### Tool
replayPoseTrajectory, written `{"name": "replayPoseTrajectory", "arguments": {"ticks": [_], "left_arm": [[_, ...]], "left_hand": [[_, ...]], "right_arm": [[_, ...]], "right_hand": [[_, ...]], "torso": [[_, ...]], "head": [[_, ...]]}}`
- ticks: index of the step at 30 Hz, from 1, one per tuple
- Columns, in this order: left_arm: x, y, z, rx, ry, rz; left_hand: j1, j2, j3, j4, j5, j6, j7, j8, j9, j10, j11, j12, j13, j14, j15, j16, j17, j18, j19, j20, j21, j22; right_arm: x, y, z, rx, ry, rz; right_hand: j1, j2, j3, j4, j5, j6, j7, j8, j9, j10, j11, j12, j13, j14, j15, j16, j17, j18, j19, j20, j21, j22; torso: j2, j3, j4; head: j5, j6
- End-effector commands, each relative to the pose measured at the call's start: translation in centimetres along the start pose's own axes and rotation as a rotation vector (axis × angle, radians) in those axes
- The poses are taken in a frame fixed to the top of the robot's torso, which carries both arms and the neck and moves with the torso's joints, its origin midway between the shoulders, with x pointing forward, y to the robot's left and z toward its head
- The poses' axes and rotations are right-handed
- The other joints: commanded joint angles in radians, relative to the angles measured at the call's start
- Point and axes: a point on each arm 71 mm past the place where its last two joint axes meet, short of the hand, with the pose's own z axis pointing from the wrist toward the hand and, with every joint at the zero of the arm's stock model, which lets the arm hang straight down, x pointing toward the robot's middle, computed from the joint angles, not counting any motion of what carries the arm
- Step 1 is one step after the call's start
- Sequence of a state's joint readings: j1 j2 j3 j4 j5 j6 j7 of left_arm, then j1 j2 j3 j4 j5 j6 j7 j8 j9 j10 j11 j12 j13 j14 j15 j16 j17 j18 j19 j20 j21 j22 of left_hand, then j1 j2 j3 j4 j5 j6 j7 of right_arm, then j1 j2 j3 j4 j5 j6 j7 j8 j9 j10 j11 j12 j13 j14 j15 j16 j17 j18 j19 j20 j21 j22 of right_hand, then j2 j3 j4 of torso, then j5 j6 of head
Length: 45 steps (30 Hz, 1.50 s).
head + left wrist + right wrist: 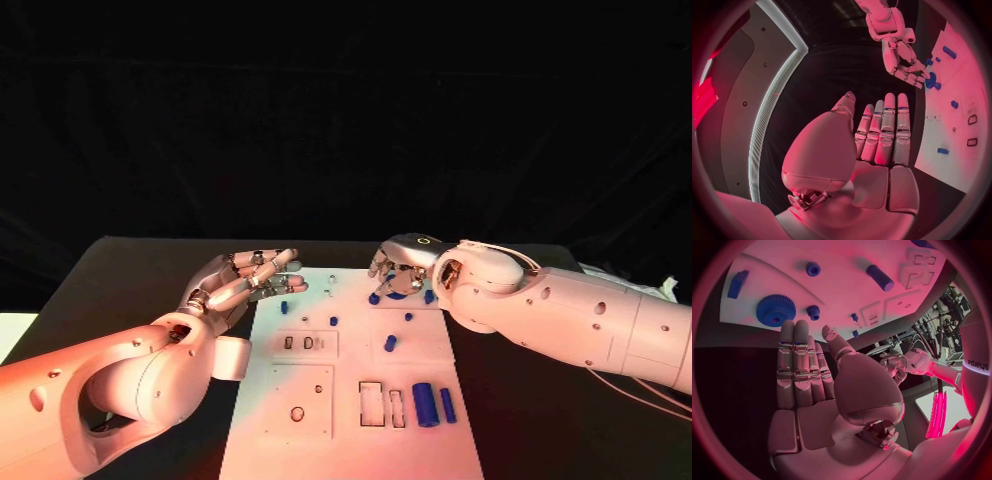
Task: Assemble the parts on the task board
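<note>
- Nearest the head camera lies the near end of the white board, bare plate from its near edge up to the cut-outs; two thin upright slots sit beside a fat blue cylinder and a slim blue rod.
- Left of those, two raised white square plates — the nearer one with an oval hole, the farther one with two small slots.
- Mid-board, one short blue peg lies by itself, with three smaller blue bits scattered toward the far end.
- Left hand hangs over the black table just beside the board's left edge near its far corner; the left wrist view shows its fingers straight, side by side, holding nothing.
- Right hand hovers over the board's far right corner, fingers stretched flat and empty in its own wrist view.
- Under the right hand sits one large blue gear, with a small blue toothed piece just beside the fingertips and another blue knob farther off.
- Open black table runs along both long sides of the board, wider on the left.
</note>
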State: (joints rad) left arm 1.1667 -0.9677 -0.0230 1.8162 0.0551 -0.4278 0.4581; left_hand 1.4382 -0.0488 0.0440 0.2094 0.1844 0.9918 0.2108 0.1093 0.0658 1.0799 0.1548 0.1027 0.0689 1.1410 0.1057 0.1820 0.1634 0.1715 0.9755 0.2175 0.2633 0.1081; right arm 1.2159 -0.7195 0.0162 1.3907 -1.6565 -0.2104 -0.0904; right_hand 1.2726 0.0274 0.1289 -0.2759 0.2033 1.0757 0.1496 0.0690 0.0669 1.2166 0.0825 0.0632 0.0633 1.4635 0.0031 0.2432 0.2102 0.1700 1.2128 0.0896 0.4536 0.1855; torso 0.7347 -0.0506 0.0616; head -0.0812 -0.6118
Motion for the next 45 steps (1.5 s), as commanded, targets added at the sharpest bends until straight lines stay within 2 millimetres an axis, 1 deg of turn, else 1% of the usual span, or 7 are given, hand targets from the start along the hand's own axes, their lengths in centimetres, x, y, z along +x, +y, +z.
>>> {"name": "replayPoseTrajectory", "arguments": {"ticks": [1, 10, 20, 24, 31, 41, 45], "left_arm": [[0.39, -0.28, -0.07, -0.001, 0.026, -0.018], [0.45, -0.61, -0.14, 0.000, 0.031, -0.018], [0.52, -0.78, -0.18, 0.000, 0.036, -0.019], [0.54, -0.82, -0.19, -0.001, 0.037, -0.020], [0.49, -0.80, -0.15, -0.004, 0.034, -0.020], [0.47, -0.83, -0.16, -0.009, 0.035, -0.023], [0.47, -0.85, -0.16, -0.009, 0.036, -0.024]], "left_hand": [[0.001, 0.000, 0.000, -0.007, -0.004, 0.003, 0.006, -0.004, -0.001, 0.001, 0.005, -0.003, -0.001, -0.001, 0.005, -0.006, 0.001, 0.011, 0.003, 0.003, -0.004, -0.002], [0.000, 0.000, -0.001, -0.008, -0.004, 0.003, 0.007, -0.005, -0.001, 0.001, 0.006, -0.005, -0.001, -0.001, 0.006, -0.008, 0.002, 0.011, 0.003, 0.004, -0.006, -0.003], [0.000, 0.000, -0.001, -0.008, -0.004, 0.003, 0.008, -0.006, -0.001, 0.000, 0.007, -0.006, -0.001, -0.002, 0.006, -0.009, 0.002, 0.011, 0.003, 0.004, -0.007, -0.003], [0.000, 0.000, -0.001, -0.008, -0.004, 0.003, 0.008, -0.006, -0.001, 0.000, 0.007, -0.006, -0.001, -0.001, 0.006, -0.009, 0.002, 0.011, 0.003, 0.004, -0.007, -0.003], [0.000, 0.000, -0.001, -0.010, -0.004, 0.002, 0.009, -0.008, -0.001, 0.000, 0.007, -0.008, -0.001, -0.001, 0.006, -0.010, 0.003, 0.011, 0.003, 0.004, -0.008, -0.004], [0.001, 0.001, 0.000, -0.011, -0.004, 0.002, 0.009, -0.009, -0.001, -0.001, 0.007, -0.009, -0.001, 0.001, 0.006, -0.011, 0.004, 0.011, 0.004, 0.004, -0.008, -0.005], [0.001, 0.002, 0.000, -0.011, -0.004, 0.002, 0.009, -0.010, -0.001, 0.000, 0.007, -0.010, -0.001, 0.001, 0.006, -0.011, 0.004, 0.011, 0.004, 0.004, -0.008, -0.005]], "right_arm": [[0.34, 0.00, 0.07, 0.013, 0.052, -0.076], [0.54, 0.12, 0.11, 0.008, 0.080, -0.090], [0.68, 0.21, 0.29, 0.005, 0.093, -0.102], [0.74, 0.36, 0.42, -0.001, 0.096, -0.102], [0.85, 0.57, 0.64, -0.012, 0.102, -0.102], [1.02, 0.59, 0.77, -0.016, 0.117, -0.104], [1.01, 0.69, 0.81, -0.022, 0.113, -0.104]], "right_hand": [[0.000, -0.009, 0.007, 0.000, -0.007, 0.004, -0.006, -0.004, 0.000, -0.007, 0.000, -0.003, -0.001, 0.044, -0.004, 0.007, 0.008, 0.011, 0.007, 0.002, 0.008, 0.004], [0.001, -0.010, 0.016, 0.000, -0.007, 0.005, -0.006, -0.004, 0.000, -0.013, 0.000, -0.002, -0.001, 0.045, -0.006, 0.023, 0.026, 0.011, 0.008, -0.002, 0.023, 0.013], [0.003, -0.005, 0.042, 0.003, -0.024, 0.016, -0.009, -0.002, 0.001, -0.006, -0.003, -0.001, 0.000, 0.044, -0.010, 0.055, 0.062, 0.011, 0.006, -0.007, 0.055, 0.031], [0.001, 0.003, 0.067, 0.008, -0.054, 0.026, -0.012, -0.002, 0.001, 0.002, -0.006, -0.001, 0.000, 0.042, -0.012, 0.073, 0.083, 0.010, 0.001, -0.009, 0.073, 0.042], [-0.011, 0.011, 0.102, 0.026, -0.069, 0.039, -0.014, -0.002, 0.001, 0.009, -0.008, -0.001, 0.000, 0.039, -0.013, 0.095, 0.109, 0.010, -0.007, -0.010, 0.092, 0.054], [-0.007, 0.006, 0.171, 0.042, -0.074, 0.073, -0.021, 0.003, 0.004, 0.038, -0.016, 0.000, 0.001, 0.039, -0.020, 0.132, 0.150, 0.011, -0.013, -0.015, 0.132, 0.077], [0.009, 0.001, 0.227, 0.044, -0.082, 0.090, -0.023, 0.002, 0.005, 0.049, -0.018, -0.001, 0.000, 0.030, -0.022, 0.150, 0.173, 0.011, -0.025, -0.020, 0.160, 0.095]], "torso": [[0.014, -0.0001, 0.0038], [0.023, 0.0016, 0.0048], [0.029, -0.0027, 0.0094], [0.031, -0.0038, 0.0105], [0.034, -0.0064, 0.0114], [0.037, -0.0078, 0.0134], [0.038, -0.0085, 0.0140]], "head": [[0.000, 0.001], [-0.004, 0.004], [-0.008, 0.006], [-0.006, 0.007], [-0.007, 0.005], [-0.006, 0.003], [-0.005, 0.002]]}}
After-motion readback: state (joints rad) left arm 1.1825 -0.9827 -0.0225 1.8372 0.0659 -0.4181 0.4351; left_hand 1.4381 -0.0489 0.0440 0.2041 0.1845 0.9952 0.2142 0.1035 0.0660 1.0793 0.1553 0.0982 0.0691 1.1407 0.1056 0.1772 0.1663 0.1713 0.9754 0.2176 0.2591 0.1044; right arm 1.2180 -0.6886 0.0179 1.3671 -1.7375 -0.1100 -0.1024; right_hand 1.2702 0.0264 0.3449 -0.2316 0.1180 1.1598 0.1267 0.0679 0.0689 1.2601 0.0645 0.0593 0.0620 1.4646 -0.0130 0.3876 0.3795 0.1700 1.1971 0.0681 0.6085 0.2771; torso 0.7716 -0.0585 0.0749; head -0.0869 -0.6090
